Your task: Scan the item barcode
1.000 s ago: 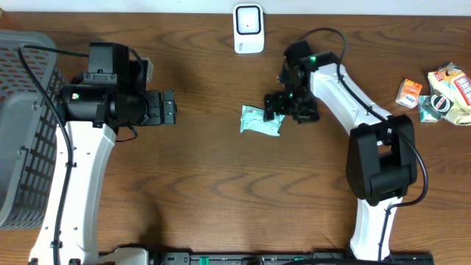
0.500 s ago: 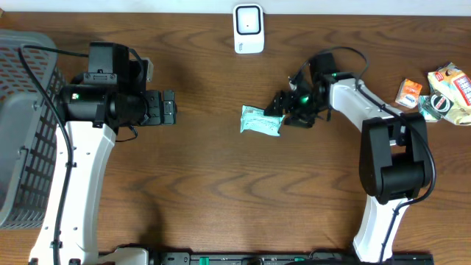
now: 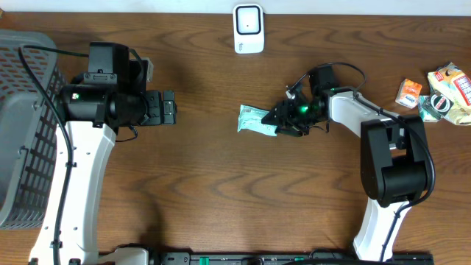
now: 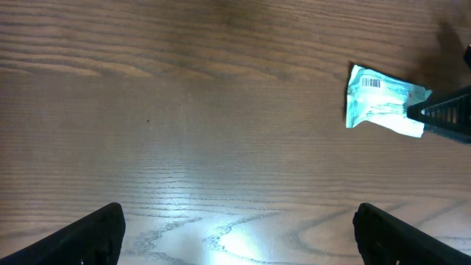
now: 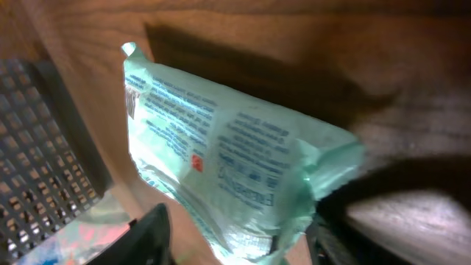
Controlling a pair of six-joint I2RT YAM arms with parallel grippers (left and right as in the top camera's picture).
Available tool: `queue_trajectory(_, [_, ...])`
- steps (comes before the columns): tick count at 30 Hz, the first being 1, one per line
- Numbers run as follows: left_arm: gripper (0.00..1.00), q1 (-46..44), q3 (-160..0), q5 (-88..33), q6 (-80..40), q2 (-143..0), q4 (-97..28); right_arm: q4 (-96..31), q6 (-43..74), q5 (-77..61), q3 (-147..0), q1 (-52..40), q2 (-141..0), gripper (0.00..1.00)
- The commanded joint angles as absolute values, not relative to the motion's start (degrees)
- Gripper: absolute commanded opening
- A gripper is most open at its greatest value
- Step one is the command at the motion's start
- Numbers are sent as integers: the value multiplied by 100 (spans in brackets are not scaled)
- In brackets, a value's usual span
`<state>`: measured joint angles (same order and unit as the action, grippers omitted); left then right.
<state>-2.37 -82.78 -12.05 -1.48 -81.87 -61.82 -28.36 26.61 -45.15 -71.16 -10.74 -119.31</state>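
Note:
The item is a pale teal packet [image 3: 254, 120] lying flat mid-table; its barcode faces up in the left wrist view [image 4: 383, 99]. My right gripper [image 3: 283, 118] is low at the packet's right end, jaws partly closed around the crinkled edge [image 5: 221, 154]. In the right wrist view [image 5: 239, 235] a strip of wood still shows between the left finger [image 5: 151, 235] and the packet. The white scanner [image 3: 249, 28] stands at the table's back edge. My left gripper [image 3: 171, 108] hovers far to the left, open and empty [image 4: 239, 228].
A grey mesh basket [image 3: 22, 132] fills the left edge of the table. Several other snack packets [image 3: 441, 92] lie at the far right.
The right gripper has swung down and leftward onto the packet's right end, and its jaws have narrowed. The packet has slid slightly left. The left arm has not moved.

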Motion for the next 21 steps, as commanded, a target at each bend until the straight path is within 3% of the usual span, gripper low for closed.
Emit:
queue_trajectory(1, [98, -255, -8256, -1192, -134, -8200, -6211, -2762, 2825, -3479, -6860, -1135, -12184, 22])
queue_trajectory(2, [98, -255, -8256, -1192, -134, -8200, -6211, -2744, 2825, -3371, -6860, -1133, -12184, 3])
queue_trajectory(3, [98, -255, -8256, -1190, -134, -8200, -6211, -2742, 2825, -3317, -6860, -1131, -12184, 1])
queue_trajectory(12, [98, -255, -8256, -1192, -134, -8200, -6211, -2766, 2519, -3361, -7028, -941, -11852, 1])
queue_trajectory(21, [98, -255, -8256, -1192, -134, -8200, -6211, -2609, 1551, -3417, -7118, -1072, -10283, 1])
